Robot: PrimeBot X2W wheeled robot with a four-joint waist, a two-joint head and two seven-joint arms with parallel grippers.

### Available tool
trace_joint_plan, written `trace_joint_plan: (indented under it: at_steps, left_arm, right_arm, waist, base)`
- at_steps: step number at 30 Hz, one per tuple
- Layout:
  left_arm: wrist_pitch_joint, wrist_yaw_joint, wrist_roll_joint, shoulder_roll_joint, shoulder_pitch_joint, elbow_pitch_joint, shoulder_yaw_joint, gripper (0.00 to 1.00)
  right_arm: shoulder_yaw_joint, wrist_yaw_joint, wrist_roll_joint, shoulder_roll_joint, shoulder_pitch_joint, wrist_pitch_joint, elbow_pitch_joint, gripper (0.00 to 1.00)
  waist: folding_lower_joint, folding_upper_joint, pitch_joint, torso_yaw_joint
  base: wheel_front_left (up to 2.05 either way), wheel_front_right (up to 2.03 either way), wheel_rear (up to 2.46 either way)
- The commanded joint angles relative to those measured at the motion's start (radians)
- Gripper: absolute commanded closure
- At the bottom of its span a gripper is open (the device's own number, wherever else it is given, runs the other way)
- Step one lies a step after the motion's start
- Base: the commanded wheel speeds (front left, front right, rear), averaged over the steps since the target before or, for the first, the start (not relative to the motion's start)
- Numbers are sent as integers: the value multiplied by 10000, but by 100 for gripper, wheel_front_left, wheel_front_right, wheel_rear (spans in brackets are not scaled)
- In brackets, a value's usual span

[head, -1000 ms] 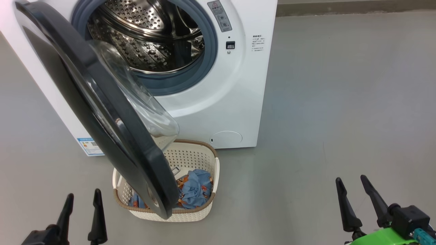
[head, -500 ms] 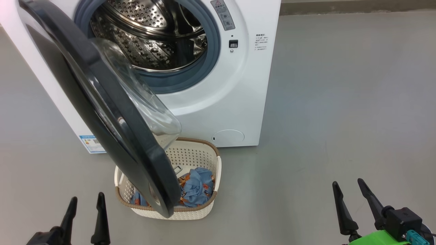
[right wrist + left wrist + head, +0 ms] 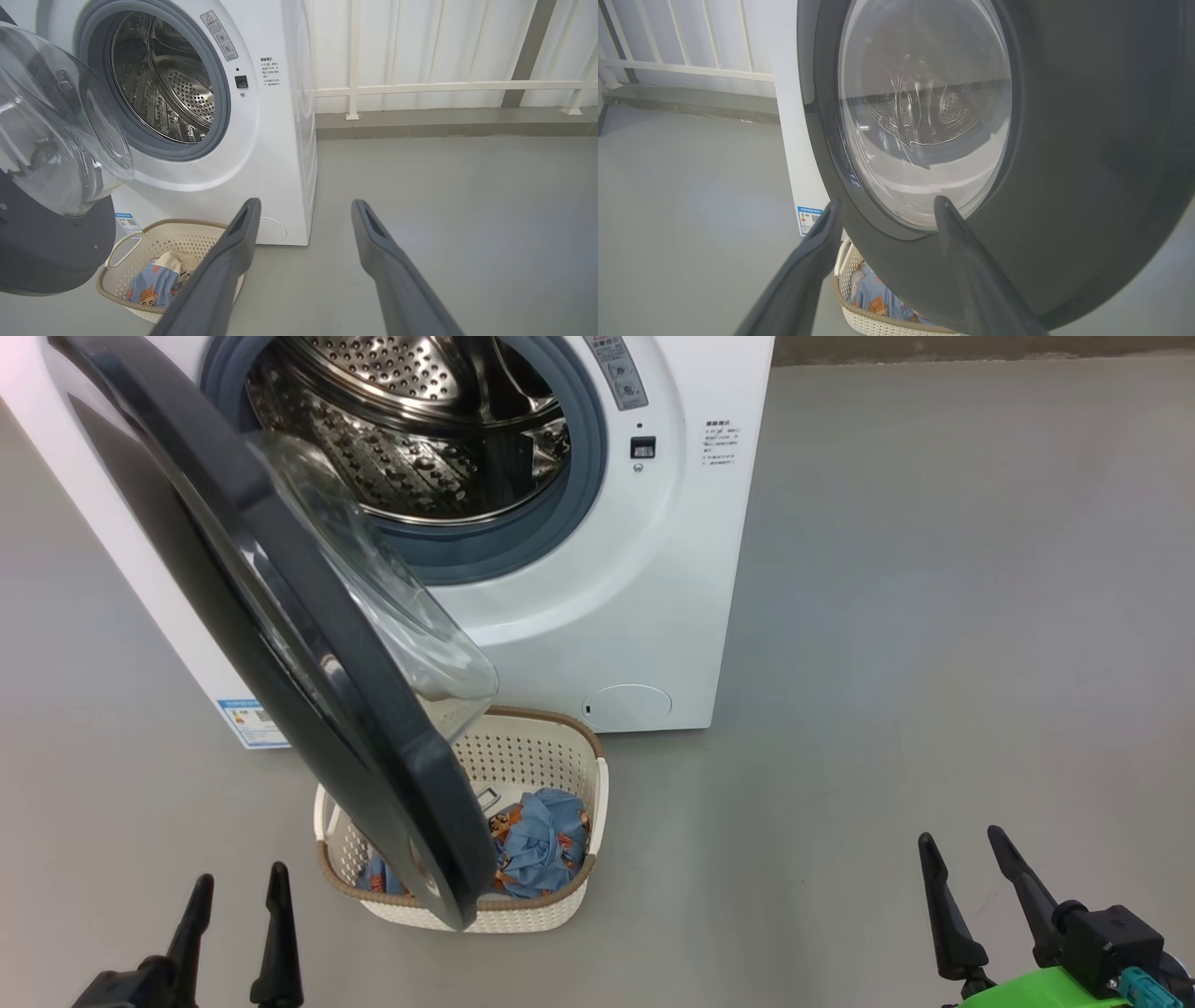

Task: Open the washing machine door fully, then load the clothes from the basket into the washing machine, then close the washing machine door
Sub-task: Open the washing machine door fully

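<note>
- Sizing up door (image 3: 261, 616): hung part-open over basket (image 3: 537, 756); looked rigid, heavy, glossy; best pushed at black rim, not glass.
- Saw clothes (image 3: 537, 845) bunched in basket: soft, light, pinchable at a fold.
- Found left gripper (image 3: 240, 877) and right gripper (image 3: 960, 835) jaws spread, empty.

The washing machine door (image 3: 308, 616) had a glossy rim around clear glass. At 12 o'clock, the drum (image 3: 411, 439) was shiny perforated steel. The basket (image 3: 546, 910) was matt plastic, the clothes (image 3: 537, 845) cloth.
</note>
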Motion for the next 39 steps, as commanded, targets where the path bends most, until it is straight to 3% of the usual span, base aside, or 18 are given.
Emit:
trace_joint_plan:
  at_steps: [1, 10, 11, 12, 13, 28, 39]
  left_arm:
    - [-39, 67, -33, 220, -250, -279, 286, 0]
    - [-112, 32, 48, 290, -345, -115, 152, 0]
    - [-123, 29, 80, 310, -355, -111, 132, 16]
    - [-136, 27, 126, 338, -364, -114, 108, 49]
    - [-147, 27, 139, 345, -368, -109, 100, 100]
    - [-270, -62, 569, 647, -549, -523, -87, 100]
    - [414, -81, 870, 847, -2111, -4318, -609, 100]
  right_arm:
    - [230, 96, -167, -7, -193, -118, -229, 0]
    - [200, 96, -218, 24, -226, -118, -242, 0]
    - [194, 96, -223, 28, -230, -118, -245, 0]
    - [185, 96, -235, 30, -234, -118, -250, 0]
    - [181, 96, -244, 33, -238, -118, -242, 0]
    - [-52, 96, -438, 73, -280, -118, -23, 0]
    - [-97, 96, -307, 83, -246, -118, 92, 0]
  waist:
    - [0, 0, -3, -4]
    - [0, 0, 4, 1]
    - [0, 0, 6, 5]
    - [0, 0, 8, 8]
    - [0, 0, 4, 9]
    - [0, 0, 36, 77]
    - [0, 0, -82, 201]
  base:
    - [0, 0, 0]
    - [0, 0, 0]
    - [0, 0, 0]
    - [0, 0, 0]
    - [0, 0, 0]
    - [0, 0, 0]
    - [0, 0, 0]
